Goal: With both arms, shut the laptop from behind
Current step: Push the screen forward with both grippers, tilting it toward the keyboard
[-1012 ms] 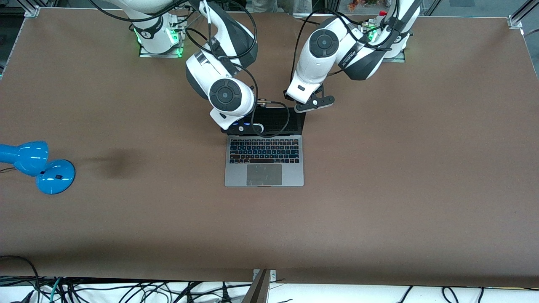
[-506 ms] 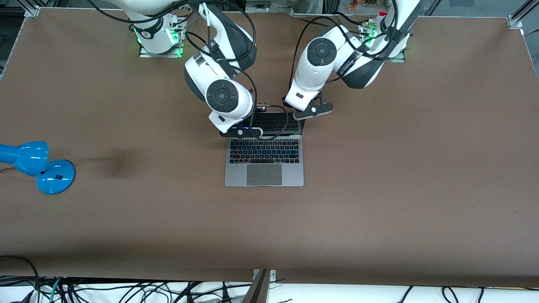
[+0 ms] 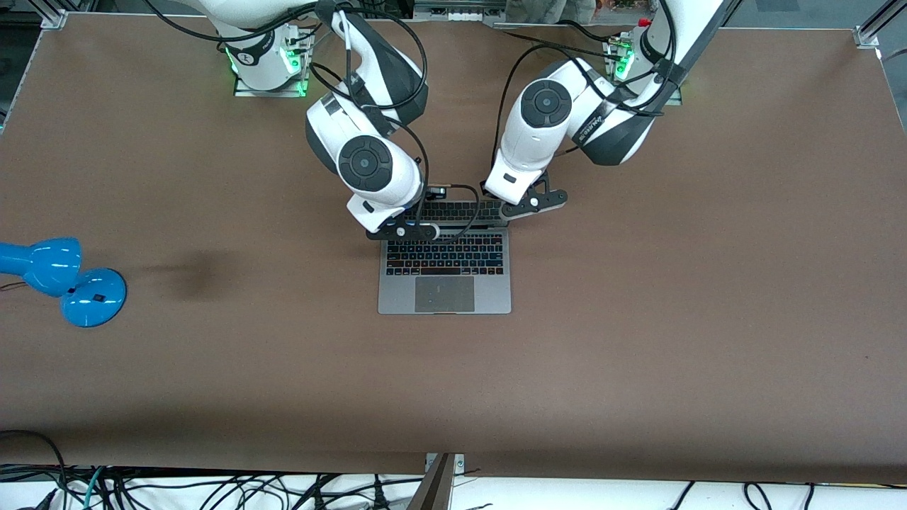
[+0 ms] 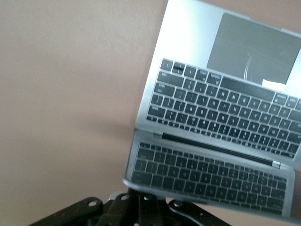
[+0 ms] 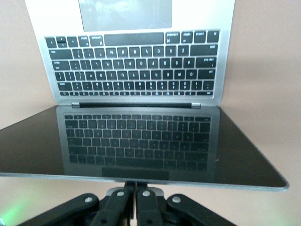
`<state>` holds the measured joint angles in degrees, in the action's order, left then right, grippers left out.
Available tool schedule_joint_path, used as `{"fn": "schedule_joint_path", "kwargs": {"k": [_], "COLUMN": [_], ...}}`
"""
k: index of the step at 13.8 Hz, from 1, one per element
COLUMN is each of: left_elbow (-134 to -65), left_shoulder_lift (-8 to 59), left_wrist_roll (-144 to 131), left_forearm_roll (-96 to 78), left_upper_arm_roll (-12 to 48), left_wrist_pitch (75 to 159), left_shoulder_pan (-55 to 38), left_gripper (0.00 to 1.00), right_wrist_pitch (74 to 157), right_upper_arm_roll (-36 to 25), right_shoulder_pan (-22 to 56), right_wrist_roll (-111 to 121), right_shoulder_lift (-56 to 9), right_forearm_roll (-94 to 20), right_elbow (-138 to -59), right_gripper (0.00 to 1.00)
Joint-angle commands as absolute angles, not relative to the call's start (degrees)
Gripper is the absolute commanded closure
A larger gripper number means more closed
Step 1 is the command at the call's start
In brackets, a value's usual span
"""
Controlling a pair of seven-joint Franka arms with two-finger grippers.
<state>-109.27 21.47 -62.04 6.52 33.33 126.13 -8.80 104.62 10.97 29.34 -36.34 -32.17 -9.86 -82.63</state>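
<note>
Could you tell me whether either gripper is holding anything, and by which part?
Neither visibly grips anything. Both the left gripper and right gripper sit at the top edge of the laptop lid.

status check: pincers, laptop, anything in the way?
Both pincers shut: left pincer and right pincer at the lid's top edge. Laptop lid partly down, keyboard showing. Lamp at the right arm's end, well clear.

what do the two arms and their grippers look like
Both the left arm and the right arm have glossy white shells, black joint sections, round grey discs and looping black cables. The left gripper and right gripper are black bars.
</note>
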Motion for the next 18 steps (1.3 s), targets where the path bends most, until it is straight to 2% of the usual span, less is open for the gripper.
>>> {"fn": "schedule_joint_path", "kwargs": {"k": [1,14,18], "left_elbow": [-104.16,-92.12,-91.85], "left_shoulder_lift": [25.57,33.39,34.01], "left_wrist_roll": [-63.19,-63.37,-63.37], "left_forearm_roll": [8.88,13.97,14.15], "left_upper_arm_roll": [33.31,32.52,32.52], "left_wrist_pitch": [123.84,117.08,116.98], "left_shoulder_pan": [-8.79,-9.58,-9.67], "left_gripper": [1.00,1.00,1.00], "right_wrist_pitch": [106.43,111.45,114.69], "right_upper_arm_roll": [9.84,8.17,8.17], "right_shoulder_pan": [29.71,29.97,29.97], "right_wrist_roll": [-34.19,-31.20,-30.59], "right_shoulder_lift": [-32.43,-34.36,-35.86], "right_forearm_roll": [-8.96,-8.88,-5.72], "right_elbow": [-83.23,-83.06,-82.97], "right_gripper": [0.95,0.95,0.95]}}
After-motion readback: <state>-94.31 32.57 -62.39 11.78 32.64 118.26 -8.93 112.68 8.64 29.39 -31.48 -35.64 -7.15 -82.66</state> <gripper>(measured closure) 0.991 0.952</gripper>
